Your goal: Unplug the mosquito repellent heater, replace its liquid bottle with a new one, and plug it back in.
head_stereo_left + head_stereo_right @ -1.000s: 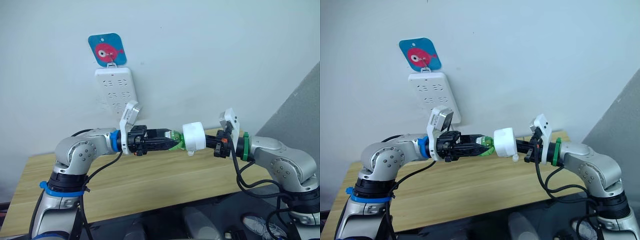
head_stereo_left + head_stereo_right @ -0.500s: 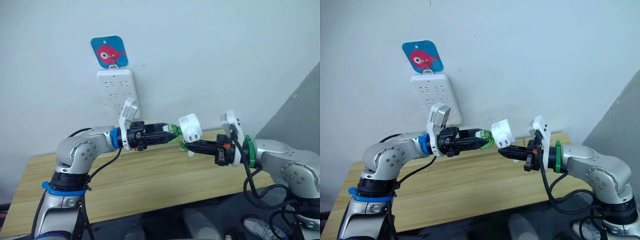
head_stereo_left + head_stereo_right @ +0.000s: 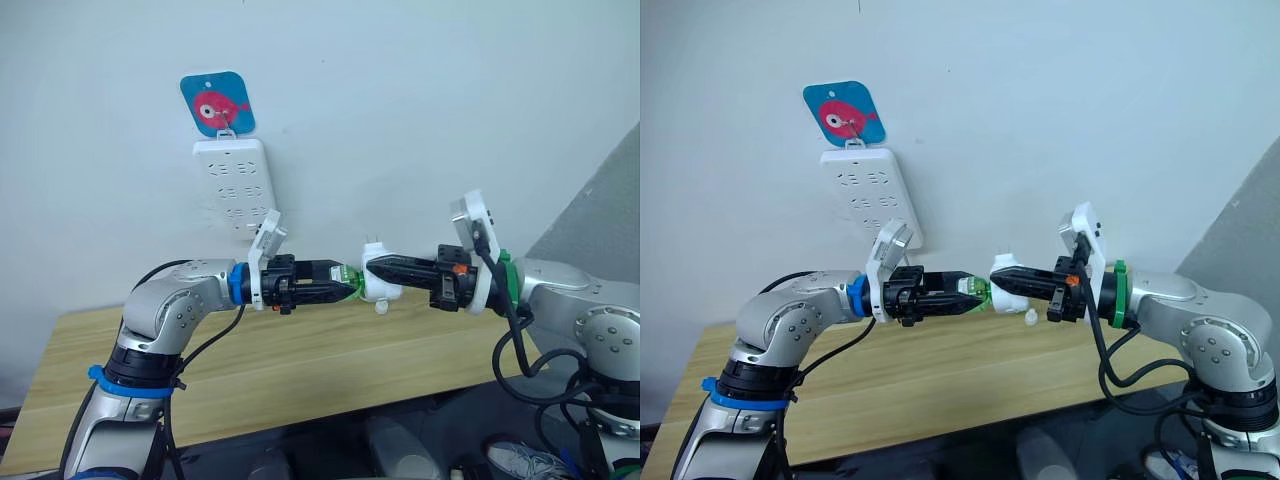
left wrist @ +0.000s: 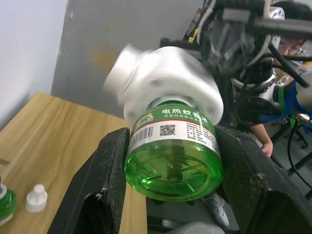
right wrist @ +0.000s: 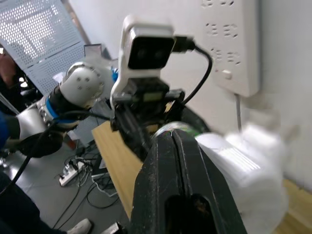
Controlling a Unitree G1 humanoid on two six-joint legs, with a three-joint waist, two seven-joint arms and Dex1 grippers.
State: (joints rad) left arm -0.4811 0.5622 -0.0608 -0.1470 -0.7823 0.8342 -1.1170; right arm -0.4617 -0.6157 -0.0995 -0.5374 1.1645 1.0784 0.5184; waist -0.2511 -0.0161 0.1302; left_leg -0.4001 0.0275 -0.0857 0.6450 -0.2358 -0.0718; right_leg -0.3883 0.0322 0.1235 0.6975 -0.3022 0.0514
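The mosquito repellent heater [image 3: 378, 284] hangs in the air above the wooden counter [image 3: 300, 370], between the two arms, with its two metal prongs pointing toward 12 o'clock. A green liquid bottle [image 4: 173, 158] sits screwed into it on its 9 o'clock side. The left claw [image 3: 340, 281] is closed on that bottle, one black finger on each side of it. The right claw [image 3: 372, 266] reaches in from 3 o'clock and touches the heater; it is shut. On the wall at 11 o'clock hangs a white power strip [image 3: 233, 187] under a blue fish card [image 3: 217, 102]. A small white cap [image 4: 36, 197] lies on the counter.
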